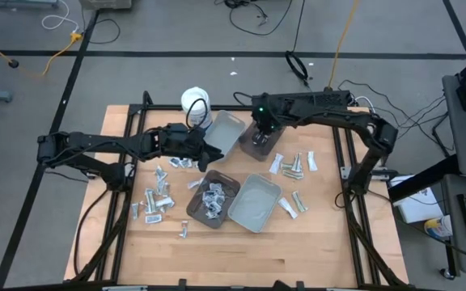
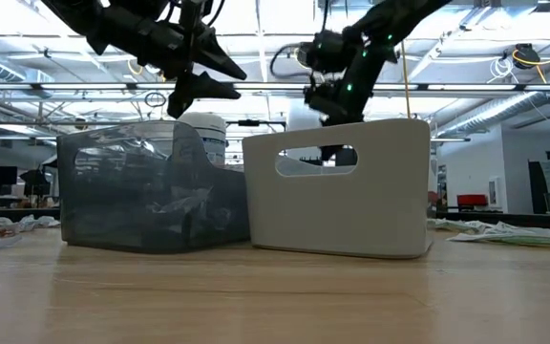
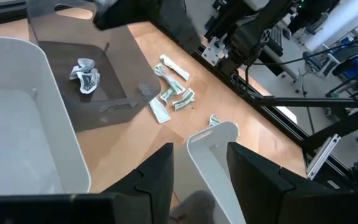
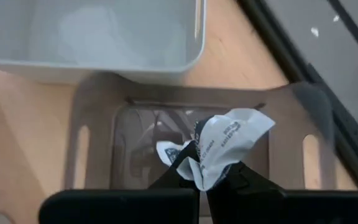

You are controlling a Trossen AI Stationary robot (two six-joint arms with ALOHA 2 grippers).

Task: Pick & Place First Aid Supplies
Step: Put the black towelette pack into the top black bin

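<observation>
My right gripper hangs over a brown see-through tray at the far middle of the table, shut on a crumpled white printed packet. Another crumpled packet lies on that tray's floor. My left gripper stands open, with nothing between its fingers, above the table between the far grey tray and the near trays. Loose first aid supplies lie on the table at the left and at the right. My right gripper pinches the crumpled packet's lower part between its two fingers, which slant down from above. The packet sticks out beyond the fingertips, lifted clear above the brown tray's floor.
A second brown tray holding several packets and a grey tray stand side by side near the table's middle. A white round tub stands behind the far grey tray. Bare wood lies along the near edge.
</observation>
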